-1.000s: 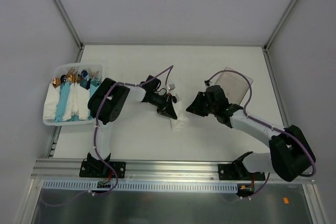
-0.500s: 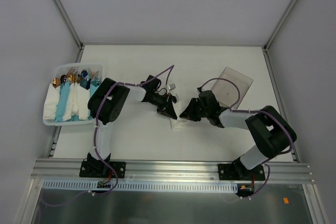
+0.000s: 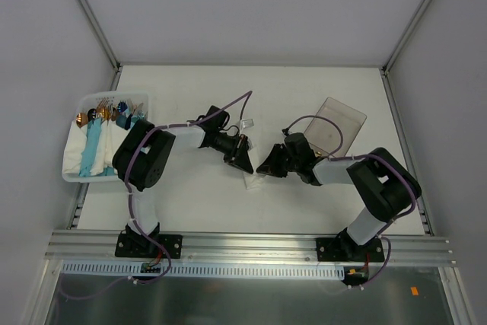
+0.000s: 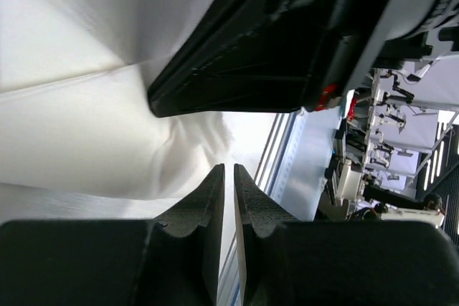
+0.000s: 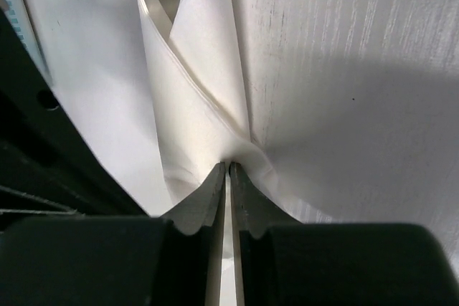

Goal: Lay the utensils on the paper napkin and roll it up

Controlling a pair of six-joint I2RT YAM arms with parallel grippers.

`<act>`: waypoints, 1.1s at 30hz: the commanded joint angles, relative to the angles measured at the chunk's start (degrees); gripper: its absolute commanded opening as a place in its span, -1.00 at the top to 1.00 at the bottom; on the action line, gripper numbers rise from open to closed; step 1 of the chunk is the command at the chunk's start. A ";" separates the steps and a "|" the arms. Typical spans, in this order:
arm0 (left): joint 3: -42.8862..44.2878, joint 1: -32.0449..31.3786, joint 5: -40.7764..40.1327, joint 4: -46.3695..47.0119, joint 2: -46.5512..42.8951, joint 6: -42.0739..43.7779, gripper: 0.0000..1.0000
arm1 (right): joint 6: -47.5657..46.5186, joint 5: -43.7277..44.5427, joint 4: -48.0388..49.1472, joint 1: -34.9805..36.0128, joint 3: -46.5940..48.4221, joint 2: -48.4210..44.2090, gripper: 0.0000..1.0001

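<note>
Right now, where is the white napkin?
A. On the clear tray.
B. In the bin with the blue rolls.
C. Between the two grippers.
C: the napkin lies in the middle, where the left gripper and right gripper meet at it.

White table (image 3: 190,211) carries basket (image 3: 122,95), clear tray (image 3: 342,123), seemingly rolled napkin (image 3: 253,181).

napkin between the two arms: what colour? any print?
Plain white, no print. The napkin shows best in the right wrist view.
</note>
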 commanded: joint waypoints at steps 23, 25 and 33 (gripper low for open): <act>-4.91 -0.96 -8.63 -1.83 9.94 2.47 0.95 | -0.23 3.70 -4.51 1.19 -0.21 2.22 0.81; -5.27 -0.96 -11.71 -3.49 9.50 3.17 0.99 | -0.06 3.79 -4.51 1.19 -0.21 2.40 0.81; -4.83 0.70 -6.83 -3.42 0.65 5.11 0.92 | -0.67 3.44 -5.22 1.19 -0.29 1.96 0.82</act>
